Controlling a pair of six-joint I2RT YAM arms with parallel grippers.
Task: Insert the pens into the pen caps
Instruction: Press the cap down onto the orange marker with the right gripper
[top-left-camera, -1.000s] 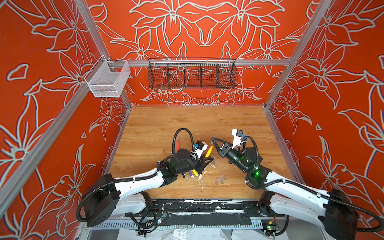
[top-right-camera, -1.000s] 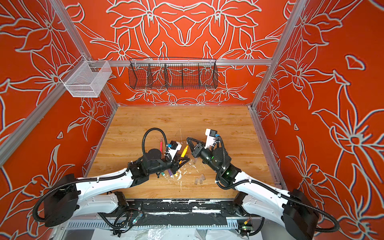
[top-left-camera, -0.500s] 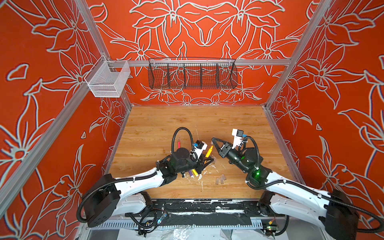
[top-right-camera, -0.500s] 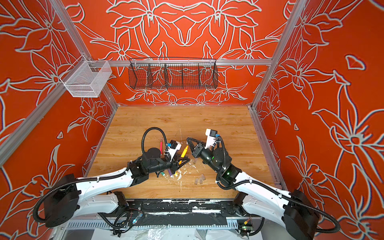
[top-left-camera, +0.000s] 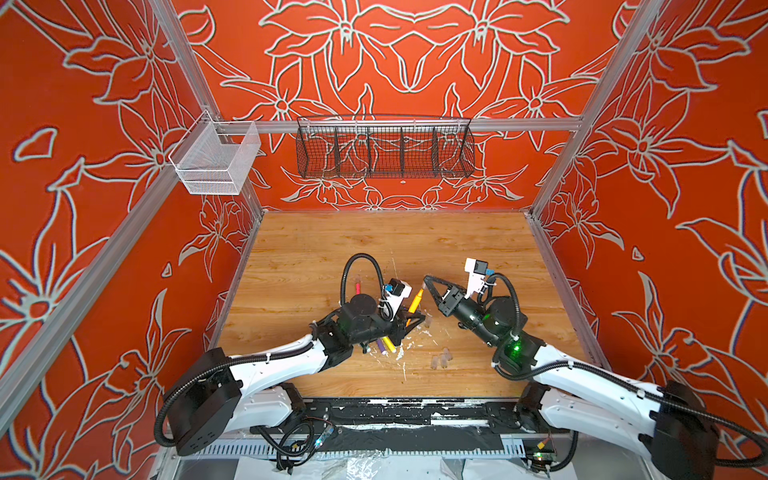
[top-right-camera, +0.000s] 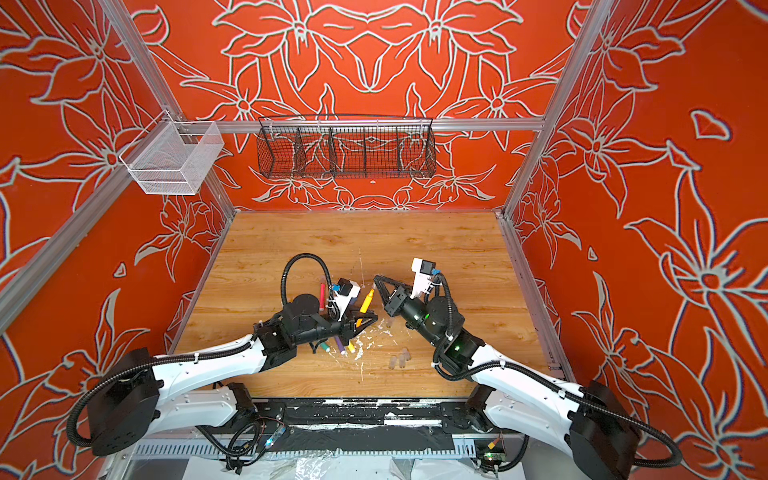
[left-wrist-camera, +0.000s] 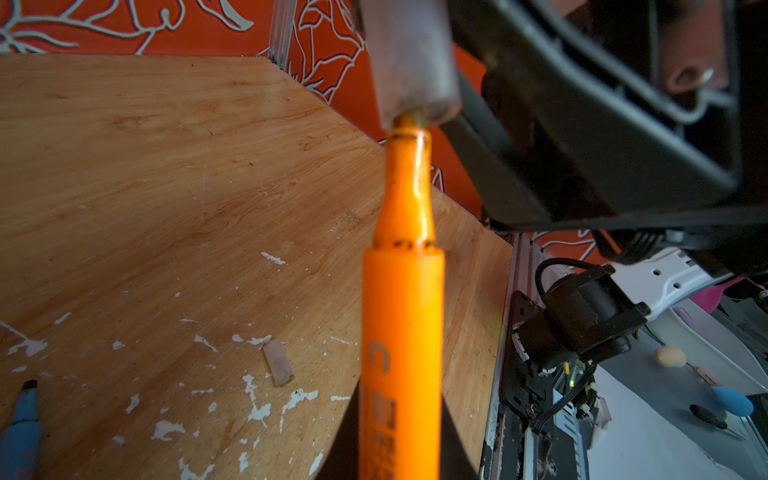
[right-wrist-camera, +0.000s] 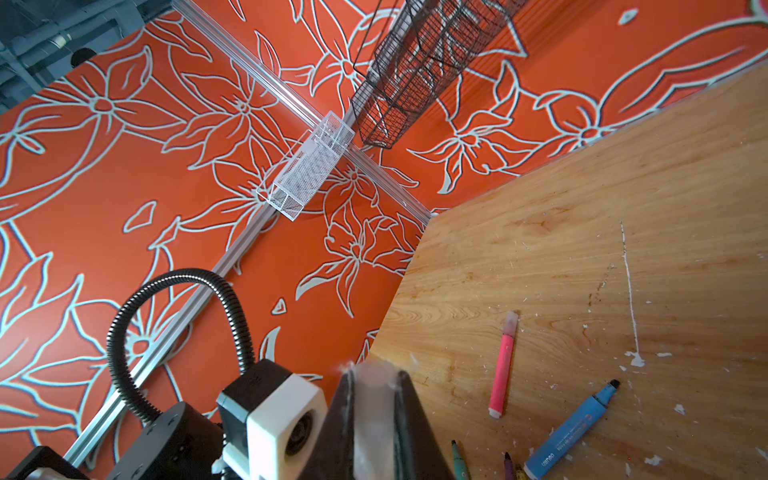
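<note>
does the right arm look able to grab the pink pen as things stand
Probably not yet: the right end effector is shut on a pen cap, and the orange pen held in the left end effector stands roughly between it and the pink pen.
</note>
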